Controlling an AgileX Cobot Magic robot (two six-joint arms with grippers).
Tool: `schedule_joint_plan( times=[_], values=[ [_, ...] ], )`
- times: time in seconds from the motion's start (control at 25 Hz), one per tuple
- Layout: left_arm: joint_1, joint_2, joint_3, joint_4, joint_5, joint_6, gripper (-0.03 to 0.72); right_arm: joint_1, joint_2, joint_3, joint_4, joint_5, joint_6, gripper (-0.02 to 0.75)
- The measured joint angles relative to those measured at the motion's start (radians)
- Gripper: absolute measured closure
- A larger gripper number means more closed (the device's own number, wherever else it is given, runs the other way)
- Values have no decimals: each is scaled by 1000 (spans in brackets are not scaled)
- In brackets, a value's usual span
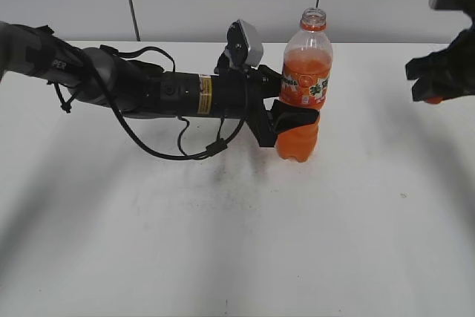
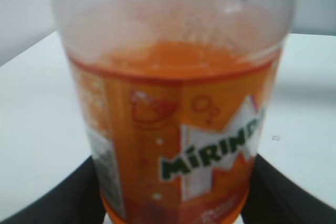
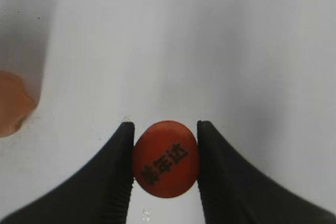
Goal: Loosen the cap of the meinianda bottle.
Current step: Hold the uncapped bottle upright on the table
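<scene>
**Ana:** Left tool (image 1: 291, 122) is clamping the meinianda bottle (image 1: 304, 87) at its waist, just under the label band. Its two dark fingers (image 2: 58, 198) are showing on either side of the bottle in the left wrist view, pressing against the plastic.

**Ben:** And the bottle is standing upright?

**Ana:** Yes, it is standing on the white counter (image 1: 237, 243), toward the far edge and a little right of the middle. The neck is sitting open at the top; the threads are showing bare.

**Ben:** So where is the cap?

**Ana:** The cap (image 3: 166, 159) is sitting between the fingers of the right tool (image 3: 166, 166), which is pinching it from both sides. The printed mark on its top is facing the right wrist camera.

**Ben:** Where is that tool hanging?

**Ana:** The right tool is hovering by the right edge of the counter, toward the far right corner, well apart from the bottle. In the exterior view a sliver of orange is peeking out at its tips.

**Ben:** Is the cap touching the counter?

**Ana:** No, the right tool is holding it above the counter. The left arm (image 1: 148, 90) is stretching in from the left edge, lying low and nearly level across the counter, with a black cable (image 1: 159, 150) looping beneath it.
</scene>
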Motion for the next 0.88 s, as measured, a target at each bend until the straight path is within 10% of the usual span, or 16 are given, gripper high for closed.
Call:
schedule_joint_plan(
  times=[0.88],
  values=[
    [0, 0, 0, 0, 0, 0, 260, 0, 284, 113, 57, -400, 0, 467]
  ],
)
